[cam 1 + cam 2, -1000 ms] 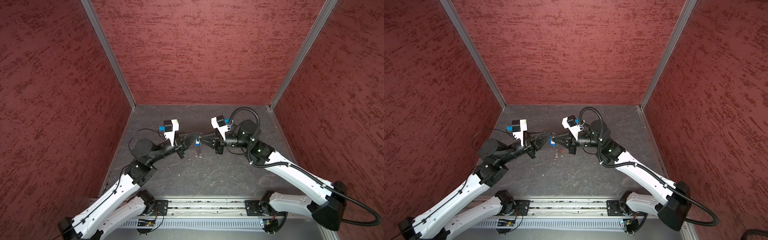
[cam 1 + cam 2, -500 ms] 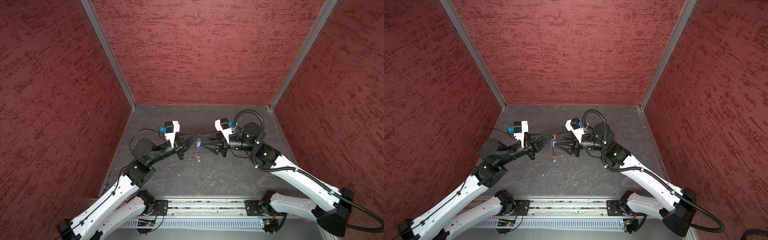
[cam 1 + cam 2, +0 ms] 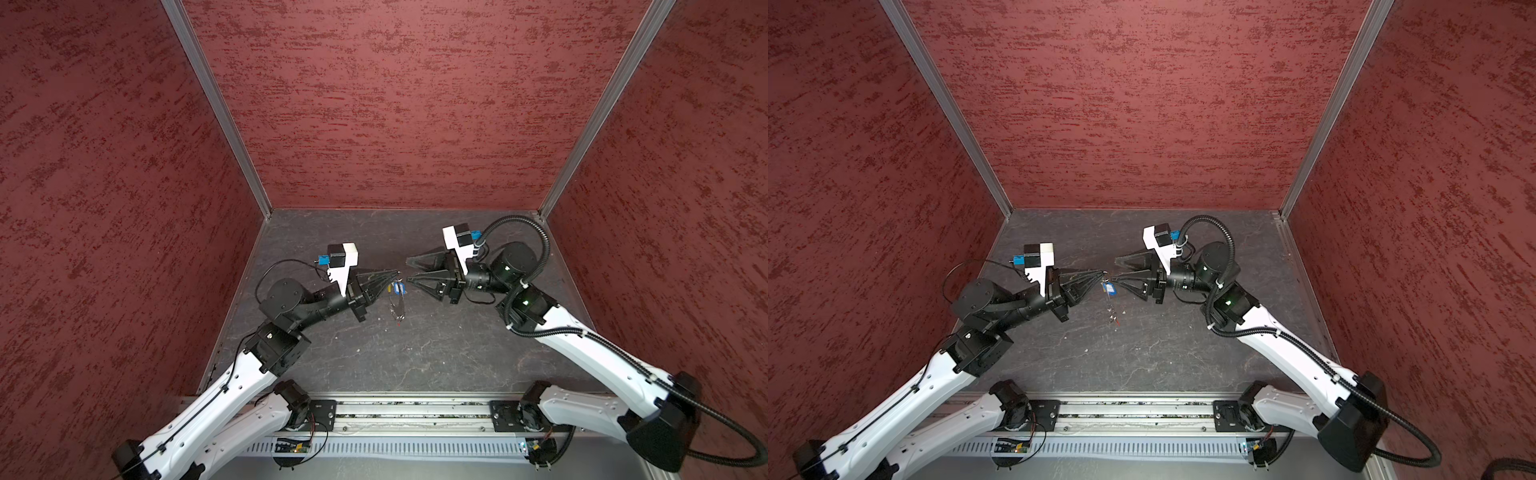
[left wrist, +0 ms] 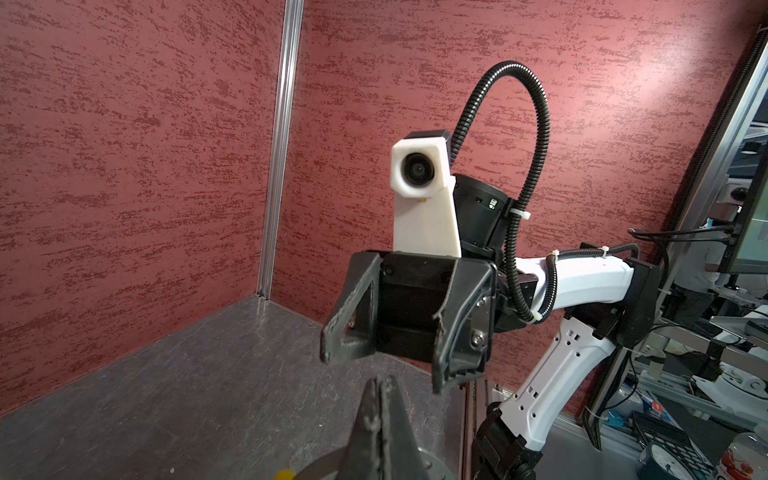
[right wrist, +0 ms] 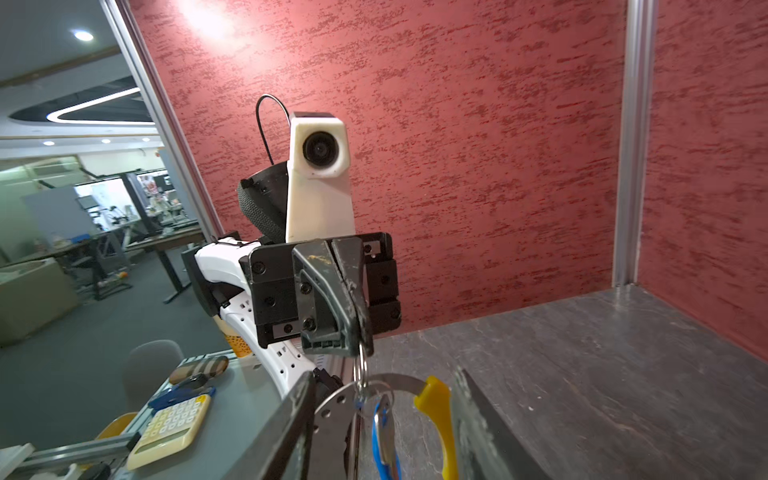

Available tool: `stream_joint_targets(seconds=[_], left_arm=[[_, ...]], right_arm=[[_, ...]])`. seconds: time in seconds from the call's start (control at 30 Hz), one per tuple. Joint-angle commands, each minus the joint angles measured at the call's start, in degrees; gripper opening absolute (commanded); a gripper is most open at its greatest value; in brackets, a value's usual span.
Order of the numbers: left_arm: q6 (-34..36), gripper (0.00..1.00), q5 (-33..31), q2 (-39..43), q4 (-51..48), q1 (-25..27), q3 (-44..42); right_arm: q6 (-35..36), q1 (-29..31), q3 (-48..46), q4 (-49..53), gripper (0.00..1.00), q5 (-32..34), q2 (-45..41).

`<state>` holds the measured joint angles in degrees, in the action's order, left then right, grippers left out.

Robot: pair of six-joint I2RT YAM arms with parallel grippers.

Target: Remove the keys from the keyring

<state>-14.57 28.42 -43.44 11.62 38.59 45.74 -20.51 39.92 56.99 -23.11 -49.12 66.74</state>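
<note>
Right gripper [image 3: 408, 270] backed off keyring [image 5: 434, 399], jaws now apart. Left gripper [image 3: 395, 275] clamped on keyring top; long axis hangs down. Your right gripper nearest blue tag [image 3: 398, 287], just beside keyring.

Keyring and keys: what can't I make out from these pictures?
- Both top views: keyring too small; keys cannot be counted, red tag only a speck.
- Right wrist view: picture edge cuts off keyring and blue tag; keys unseen.
- Left wrist view: shut left gripper hides its grip; only a yellow sliver shows.
</note>
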Motion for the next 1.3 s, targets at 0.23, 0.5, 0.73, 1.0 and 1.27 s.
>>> stream_joint_targets(seconds=[0.23,0.5,0.73,1.0,1.27], left_arm=[[-0.3,0.0,-0.6,0.3,3.8,-0.1,-0.5],[-0.8,0.0,-0.2,-0.4,4.4,-0.1,-0.5],[-1.1,0.0,-0.3,-0.7,4.8,-0.1,-0.7],[-1.3,0.0,0.0,-0.8,4.0,-0.1,-0.3],[-1.1,0.43,2.0,1.0,-9.8,-1.0,4.4]], right_arm=[[-8.4,0.0,-1.3,-12.6,0.37,-6.5,2.0],[-9.7,0.0,-1.2,-14.3,0.25,-6.7,3.3],[-10.2,-0.1,-1.1,-14.6,0.12,-6.3,3.7],[-9.4,-0.1,-0.9,-12.3,0.0,-5.9,3.6],[-1.3,-1.8,1.6,2.3,0.0,-7.4,1.6]])
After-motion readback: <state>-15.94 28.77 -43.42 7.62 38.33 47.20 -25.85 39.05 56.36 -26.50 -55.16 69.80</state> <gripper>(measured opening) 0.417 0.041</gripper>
